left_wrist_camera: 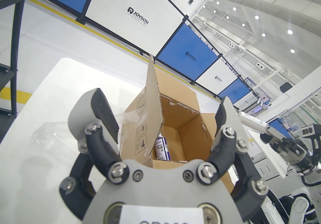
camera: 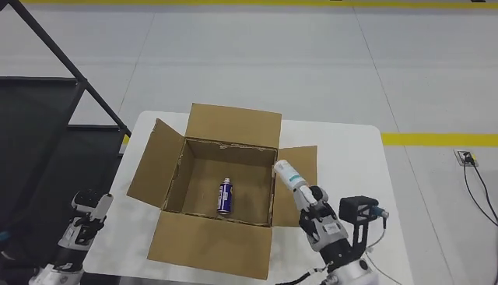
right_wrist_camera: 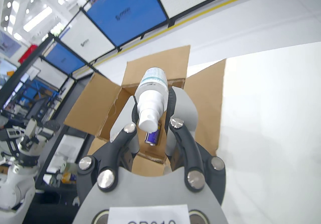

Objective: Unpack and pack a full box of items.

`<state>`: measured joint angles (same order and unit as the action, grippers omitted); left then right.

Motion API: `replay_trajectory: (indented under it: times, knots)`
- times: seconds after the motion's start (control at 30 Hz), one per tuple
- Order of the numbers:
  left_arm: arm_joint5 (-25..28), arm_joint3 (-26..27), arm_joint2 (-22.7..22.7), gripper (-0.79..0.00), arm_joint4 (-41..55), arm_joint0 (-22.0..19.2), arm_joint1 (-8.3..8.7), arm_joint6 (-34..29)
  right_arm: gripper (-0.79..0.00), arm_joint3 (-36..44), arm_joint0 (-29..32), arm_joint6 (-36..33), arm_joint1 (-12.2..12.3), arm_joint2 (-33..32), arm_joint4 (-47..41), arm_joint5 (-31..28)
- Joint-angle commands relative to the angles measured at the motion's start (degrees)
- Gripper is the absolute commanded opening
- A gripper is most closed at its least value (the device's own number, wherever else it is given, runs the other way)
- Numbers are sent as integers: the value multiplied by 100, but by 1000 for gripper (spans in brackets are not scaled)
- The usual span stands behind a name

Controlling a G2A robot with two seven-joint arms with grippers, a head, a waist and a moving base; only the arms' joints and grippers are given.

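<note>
One can lies in the box; right gripper clamps a white bottle, left gripper gapes empty.

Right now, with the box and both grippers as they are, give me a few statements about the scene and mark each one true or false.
1. The right gripper is shut on the white bottle. True.
2. The cardboard box has its flaps folded shut. False: all four flaps stand open.
3. A blue can lies on the floor of the box. True.
4. The left gripper holds the blue can. False: it is open and empty.
</note>
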<state>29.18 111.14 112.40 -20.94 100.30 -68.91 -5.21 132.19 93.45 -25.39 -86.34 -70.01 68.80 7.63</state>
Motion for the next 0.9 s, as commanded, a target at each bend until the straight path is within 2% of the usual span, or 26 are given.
replay_trajectory:
  times: [0.0, 0.3, 0.4, 0.57, 0.6, 0.63, 0.77, 0.87]
  knots:
    - [24, -17, 16, 0, 26, -2, 0, -4, -785, -304, -364, -484, -16, 317, 344, 128]
    - [203, -140, 112, 0, 190, 86, -7, 35, -785, -2170, -2430, -2232, -305, 1837, 1698, 1186]
    - [255, -186, 163, 0, 261, 123, -11, 65, -785, -2891, -3113, -2853, -459, 2199, 2155, 1665]
    - [326, -265, 244, 0, 389, 170, -15, 75, -785, -3762, -3890, -3396, -703, 2575, 2520, 2204]
    - [333, -277, 259, 0, 402, 175, -16, 71, -757, -3894, -3990, -3555, -744, 2635, 2604, 2258]
    - [350, -283, 268, 0, 421, 179, -16, 69, -690, -3959, -4079, -3662, -784, 2677, 2646, 2311]
    - [391, -311, 310, 0, 463, 193, -18, 51, -523, -4217, -4300, -4047, -911, 2762, 2912, 2527]
    - [414, -320, 326, 0, 494, 201, -21, 44, -493, -4289, -4380, -4246, -984, 2757, 3042, 2591]
